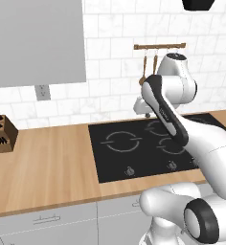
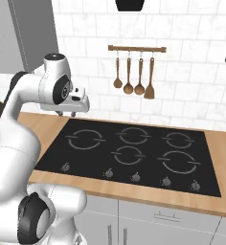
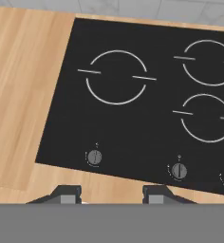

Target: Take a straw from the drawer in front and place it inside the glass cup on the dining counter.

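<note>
Black cooktop [image 3: 147, 104] lies under the hand [image 3: 111, 193], fingers parted and empty, apparently poised before reaching for any drawer.

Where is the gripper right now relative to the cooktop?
The gripper hangs open and empty above the left part of the black cooktop, in front of the white tile wall; the hand view looks down on the cooktop's left burner.
</note>
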{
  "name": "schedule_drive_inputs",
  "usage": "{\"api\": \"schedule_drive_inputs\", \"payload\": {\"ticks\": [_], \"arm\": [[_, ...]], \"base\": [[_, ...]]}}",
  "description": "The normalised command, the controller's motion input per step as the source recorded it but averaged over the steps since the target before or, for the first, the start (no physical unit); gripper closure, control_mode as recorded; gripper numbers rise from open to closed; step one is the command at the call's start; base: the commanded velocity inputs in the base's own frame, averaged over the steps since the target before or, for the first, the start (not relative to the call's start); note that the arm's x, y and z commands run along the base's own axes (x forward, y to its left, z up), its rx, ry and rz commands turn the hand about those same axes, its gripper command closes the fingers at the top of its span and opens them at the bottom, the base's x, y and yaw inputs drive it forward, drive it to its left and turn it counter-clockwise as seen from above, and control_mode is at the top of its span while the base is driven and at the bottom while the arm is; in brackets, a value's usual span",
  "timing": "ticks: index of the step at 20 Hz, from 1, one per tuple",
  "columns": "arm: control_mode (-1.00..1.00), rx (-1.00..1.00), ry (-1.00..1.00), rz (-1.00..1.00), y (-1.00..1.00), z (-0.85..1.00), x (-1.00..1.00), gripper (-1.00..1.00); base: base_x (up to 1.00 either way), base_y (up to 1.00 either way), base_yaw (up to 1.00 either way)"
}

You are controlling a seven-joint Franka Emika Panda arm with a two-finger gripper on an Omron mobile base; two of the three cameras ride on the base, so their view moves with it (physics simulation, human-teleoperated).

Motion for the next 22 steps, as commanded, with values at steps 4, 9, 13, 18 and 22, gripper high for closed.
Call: {"api": "schedule_drive_inputs", "payload": {"ticks": [4,9,13,18,22], "arm": [[-1.00,0.00,-0.01,0.00,-0.01,-0.01,-0.09,-1.00],[-1.00,0.00,-0.01,0.00,-0.01,-0.30,-0.45,-1.00],[-1.00,0.00,0.00,0.00,0.00,-0.49,-0.45,-1.00],[-1.00,0.00,0.00,0.00,0.00,-0.59,-0.34,-1.00],[-1.00,0.01,0.00,-0.02,0.00,-0.53,-0.25,-1.00]], "base": [[0.00,0.00,0.00],[0.00,0.00,0.00],[0.00,0.00,0.00],[0.00,0.00,0.00],[0.00,0.00,0.00]]}}
